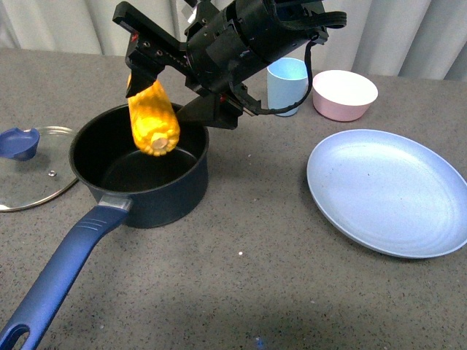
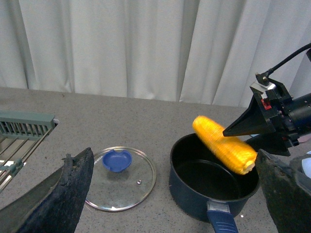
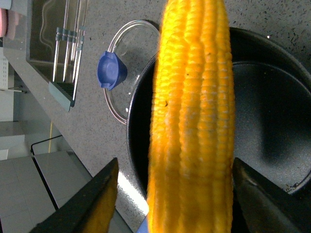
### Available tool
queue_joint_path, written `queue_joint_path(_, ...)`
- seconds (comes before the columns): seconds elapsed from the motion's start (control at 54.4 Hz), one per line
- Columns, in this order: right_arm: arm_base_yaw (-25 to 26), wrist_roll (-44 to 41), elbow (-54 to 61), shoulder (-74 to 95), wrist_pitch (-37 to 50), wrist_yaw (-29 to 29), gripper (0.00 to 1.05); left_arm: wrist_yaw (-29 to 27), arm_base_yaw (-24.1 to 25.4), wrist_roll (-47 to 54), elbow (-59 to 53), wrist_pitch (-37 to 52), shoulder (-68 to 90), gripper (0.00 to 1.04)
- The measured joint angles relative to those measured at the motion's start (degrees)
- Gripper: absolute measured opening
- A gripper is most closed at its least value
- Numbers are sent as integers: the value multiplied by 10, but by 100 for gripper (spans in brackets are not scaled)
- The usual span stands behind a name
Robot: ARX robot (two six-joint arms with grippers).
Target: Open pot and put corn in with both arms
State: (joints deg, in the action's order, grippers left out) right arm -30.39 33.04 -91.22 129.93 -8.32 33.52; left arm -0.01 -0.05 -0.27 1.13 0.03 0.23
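1 cob of corn (image 1: 154, 120) is coming free of my opening right claw (image 1: 146, 73), tilted over the open pot (image 1: 140, 164). Lid (image 1: 33, 166) lies on the table beside the pot. My left claw (image 2: 170, 194) is spread wide, holding nothing.

Grey speckled surface (image 1: 241, 277), evenly lit. White pleated curtain (image 2: 121, 43) hangs along its far edge. Green rack (image 2: 24, 127) at one side.

Black cabled arm (image 1: 248, 36), screws
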Motion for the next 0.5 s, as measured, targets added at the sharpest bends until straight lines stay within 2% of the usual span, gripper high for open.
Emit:
queue_joint_path(0.092,0,-9,3,-1,3,-9,92,0,0,0,0,0,0,98)
queue_joint_path(0.147,1,-12,11,-3,9,-20,98,0,0,0,0,0,0,98)
queue_joint_path(0.294,12,-26,83,-55,81,-110,96,0,0,0,0,0,0,98)
queue_joint_path(0.496,47,-103,247,-224,200,-313,96,0,0,0,0,0,0,98)
